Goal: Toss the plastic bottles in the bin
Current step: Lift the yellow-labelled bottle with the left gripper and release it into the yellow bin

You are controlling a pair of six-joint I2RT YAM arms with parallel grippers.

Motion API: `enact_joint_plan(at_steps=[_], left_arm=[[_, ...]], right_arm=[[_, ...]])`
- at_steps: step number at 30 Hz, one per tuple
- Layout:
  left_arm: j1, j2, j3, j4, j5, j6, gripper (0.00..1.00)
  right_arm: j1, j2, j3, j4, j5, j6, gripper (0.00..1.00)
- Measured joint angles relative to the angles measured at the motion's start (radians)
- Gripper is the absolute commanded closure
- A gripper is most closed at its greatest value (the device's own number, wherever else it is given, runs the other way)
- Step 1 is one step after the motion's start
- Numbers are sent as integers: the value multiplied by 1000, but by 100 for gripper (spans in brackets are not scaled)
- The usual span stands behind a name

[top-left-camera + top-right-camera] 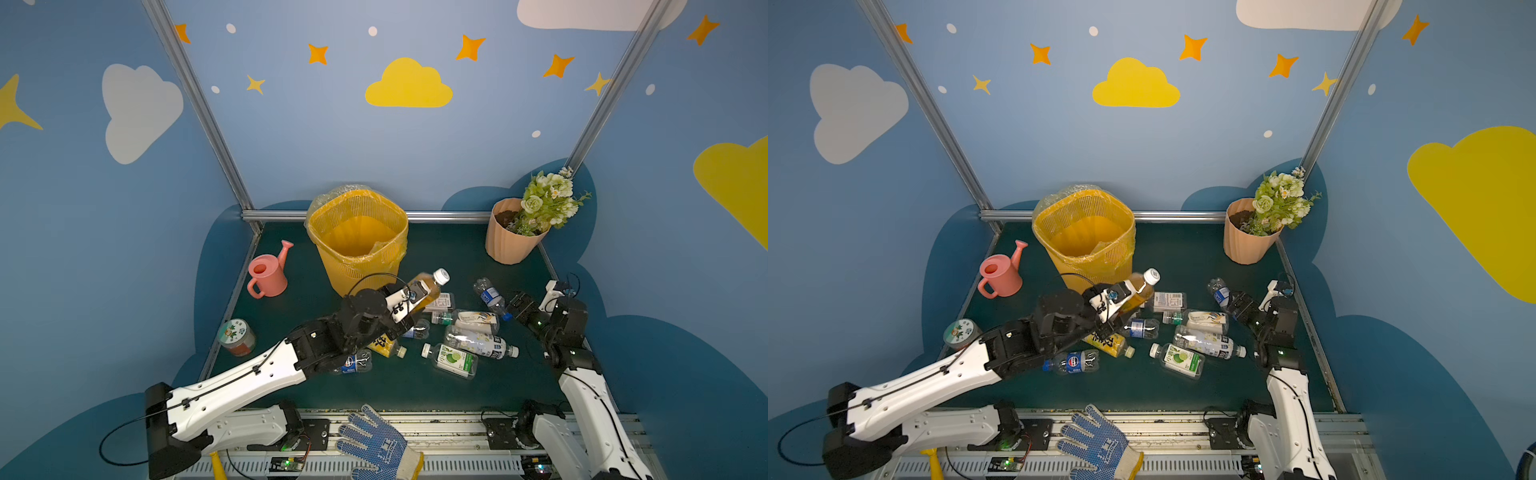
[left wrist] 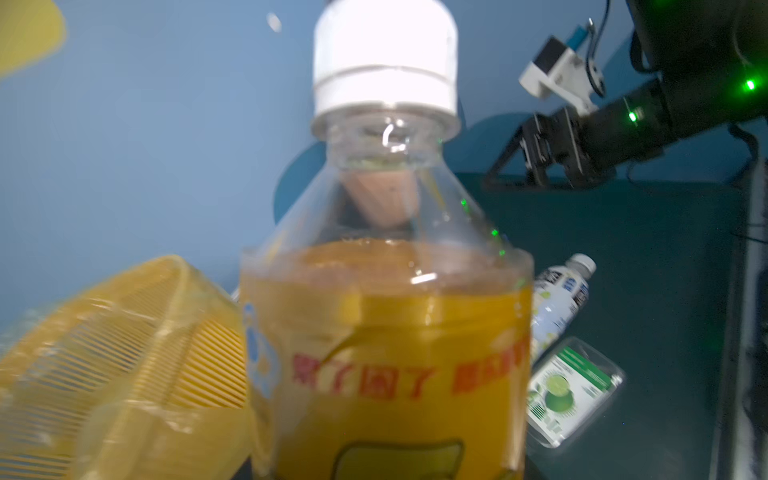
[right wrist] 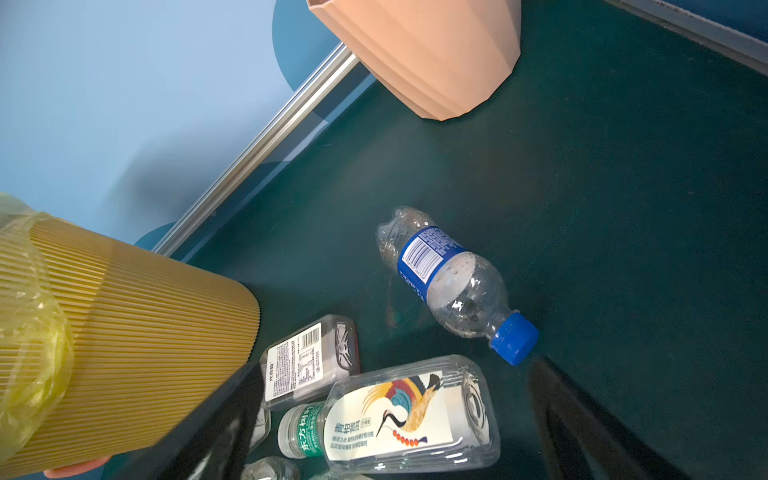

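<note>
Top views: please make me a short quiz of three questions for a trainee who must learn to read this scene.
1. True or false: the left gripper holds a yellow-label bottle near the bin.
2. The blue-label bottle by the right gripper has a cap that is: A blue, B red, C white.
3. Fill in: the right gripper's jaws stand ___.
Key: 1 true; 2 A; 3 open.

The yellow-labelled bottle [image 2: 386,332] is clear, glossy plastic. The bin [image 1: 359,272] is ribbed plastic mesh with a thin glossy liner [image 1: 322,203].
</note>
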Motion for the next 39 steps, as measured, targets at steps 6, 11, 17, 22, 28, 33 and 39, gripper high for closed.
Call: enact_joint_plan(at_steps=[6, 11, 17, 22, 28, 33, 39], left_arm=[[45, -21, 21, 294, -55, 120, 51], [175, 35, 90, 447, -37, 111, 50], [447, 227, 317, 338, 29, -111, 29], [535, 359, 453, 169, 47, -267, 0], [455, 257, 376, 155, 40, -269, 0], [264, 109, 373, 261, 18, -129, 0], [240, 45, 277, 359, -98, -56, 0]], right_arm=[[0, 0, 0, 3, -18, 2, 3], [0, -9, 0, -4, -22, 2, 3], [0, -17, 0, -6, -32, -1, 3], [0, -18, 0, -11, -42, -3, 3], [0, -45, 0, -25, -42, -13, 3], [0, -35, 0, -24, -46, -8, 3], [0, 6, 2, -20, -114, -28, 5]])
